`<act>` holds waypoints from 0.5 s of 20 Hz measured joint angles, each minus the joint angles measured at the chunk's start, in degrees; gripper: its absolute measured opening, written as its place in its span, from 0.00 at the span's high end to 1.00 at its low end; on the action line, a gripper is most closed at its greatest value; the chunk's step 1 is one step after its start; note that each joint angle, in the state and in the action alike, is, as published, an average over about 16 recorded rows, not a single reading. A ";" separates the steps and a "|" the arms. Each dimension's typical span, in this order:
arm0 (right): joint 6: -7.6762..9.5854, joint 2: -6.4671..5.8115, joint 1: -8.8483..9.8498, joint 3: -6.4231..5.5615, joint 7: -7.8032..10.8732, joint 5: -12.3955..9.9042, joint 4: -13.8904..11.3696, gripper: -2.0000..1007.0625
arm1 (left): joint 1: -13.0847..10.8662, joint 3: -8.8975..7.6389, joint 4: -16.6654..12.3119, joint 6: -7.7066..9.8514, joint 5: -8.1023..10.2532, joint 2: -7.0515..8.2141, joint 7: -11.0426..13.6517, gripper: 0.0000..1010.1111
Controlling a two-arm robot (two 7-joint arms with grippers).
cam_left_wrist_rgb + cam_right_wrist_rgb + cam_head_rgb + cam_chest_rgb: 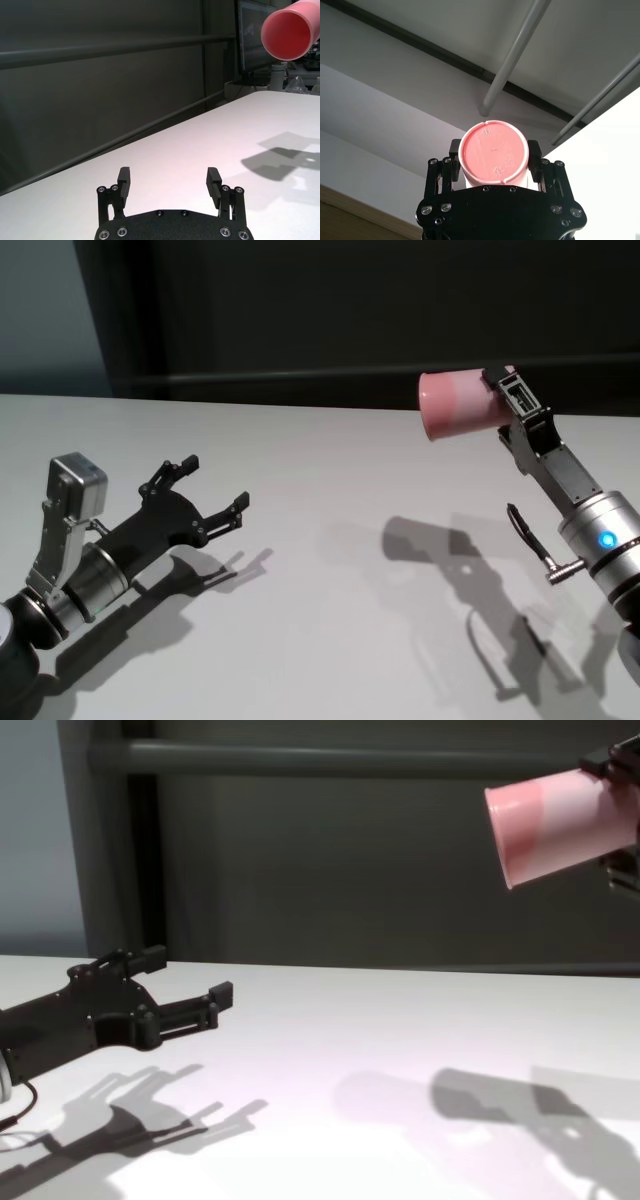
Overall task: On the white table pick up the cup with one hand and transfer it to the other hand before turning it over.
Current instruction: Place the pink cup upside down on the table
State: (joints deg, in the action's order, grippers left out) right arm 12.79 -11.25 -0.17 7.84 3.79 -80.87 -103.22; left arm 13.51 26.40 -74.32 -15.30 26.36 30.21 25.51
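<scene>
Right claw (505,390) pinches pink cup (462,404) by base, mouth toward left. Left claw (212,485) spread, low over white bench (330,580), well apart. Bring left claw level with cup; close around wall before right releases.

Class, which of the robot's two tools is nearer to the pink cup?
Right. The right tool grips the cup sideways, above the white table; the left tool hovers open, far across.

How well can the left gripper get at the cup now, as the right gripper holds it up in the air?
Probably yes. The left gripper is open, low over the white table, and the cup, held sideways by the right gripper, turns its open mouth towards it. Nothing stands between them, only a wide gap.
</scene>
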 joint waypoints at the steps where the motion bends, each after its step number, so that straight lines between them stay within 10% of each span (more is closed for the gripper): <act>1: -0.38 -0.53 -0.17 0.29 -0.42 1.00 -0.31 0.24 | 0.00 0.00 0.00 0.00 0.00 0.00 0.00 0.01; 10: -2.74 -5.24 -2.72 4.62 -4.60 11.07 -2.65 0.24 | 0.04 0.02 -0.01 0.01 0.01 0.01 0.00 0.01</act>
State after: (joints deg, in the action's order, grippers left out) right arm 10.05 -16.49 -2.89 12.46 -0.81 -69.80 -105.87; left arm 13.55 26.42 -74.34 -15.29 26.36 30.23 25.51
